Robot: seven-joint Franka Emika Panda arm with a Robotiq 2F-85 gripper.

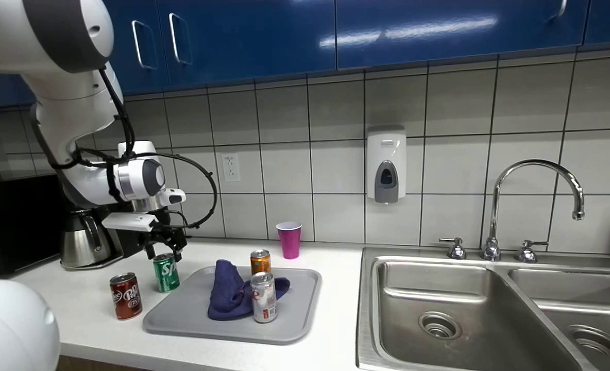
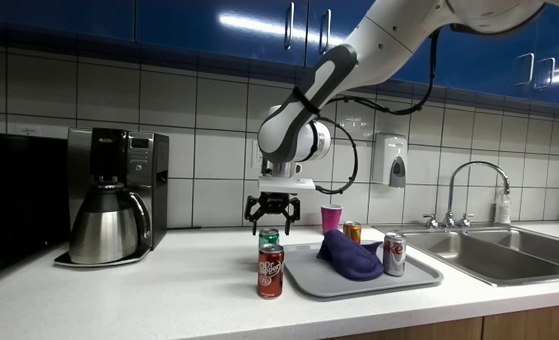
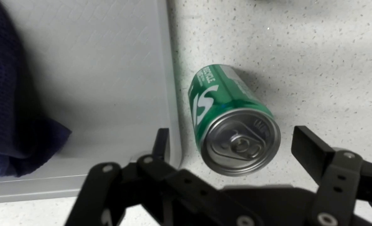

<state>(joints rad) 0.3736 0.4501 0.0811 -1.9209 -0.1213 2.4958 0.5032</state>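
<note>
- My gripper (image 3: 231, 141) is spread wide.
- At its opening stands the green can (image 3: 231, 122), gaps either side.
- The gray tray (image 3: 110, 69) lies just beside that can.

Bench (image 1: 339, 301) is white and speckly. Call the grey tray (image 1: 189, 317) on it the clock centre in an exterior view: Dr Pepper can (image 1: 126, 296) at 9, Sprite can (image 1: 167, 276) at 10, coffee maker (image 1: 84, 242) well out past that, pink cup (image 1: 289, 242) around 1.

Green cylindrical metal drinks can (image 3: 231, 117) (white lettering (image 3: 205, 102), silver lid (image 3: 227, 153), pull tab (image 3: 245, 147) attached); upright on speckled white countertop (image 3: 314, 78), just beside flat grey tray (image 3: 110, 62).
</note>
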